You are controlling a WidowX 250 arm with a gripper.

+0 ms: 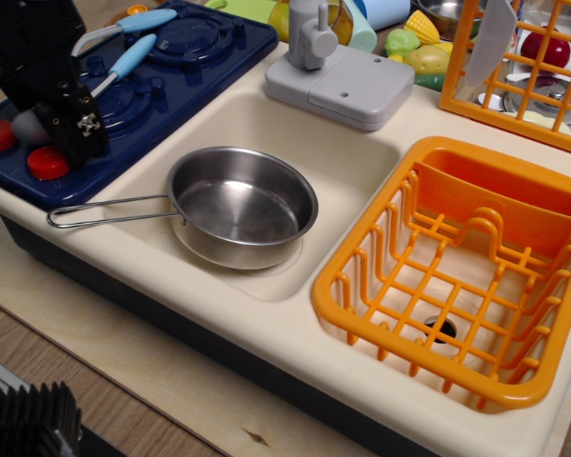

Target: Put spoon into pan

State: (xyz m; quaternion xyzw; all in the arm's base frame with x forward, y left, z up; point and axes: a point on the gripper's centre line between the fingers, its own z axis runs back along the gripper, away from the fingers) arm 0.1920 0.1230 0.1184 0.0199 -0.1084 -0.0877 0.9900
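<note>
The tool point(76, 129) is pinching the spoon point(122, 65) above the blue stove point(195, 57), left of the pan point(240, 205). The spoon's handle is slanting up and away from the pan, which is sitting empty in the sink point(352, 157).

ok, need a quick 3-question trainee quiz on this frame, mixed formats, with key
1. True or false: the small shiny steel saucepan with the wire-loop handle is empty.
2. Multiple choice: the saucepan sits in A) the orange plastic dish rack, B) the cream sink basin, C) on the dark blue toy stove.
3. Fill in: the grey-bowled toy spoon with the light-blue handle is at the robot's black hand, over the ____.

Key:
1. True, nothing lies inside it.
2. B.
3. Stove. The spoon's bowl is by the hand and the handle slants up and right. The grip itself is hidden.
</note>
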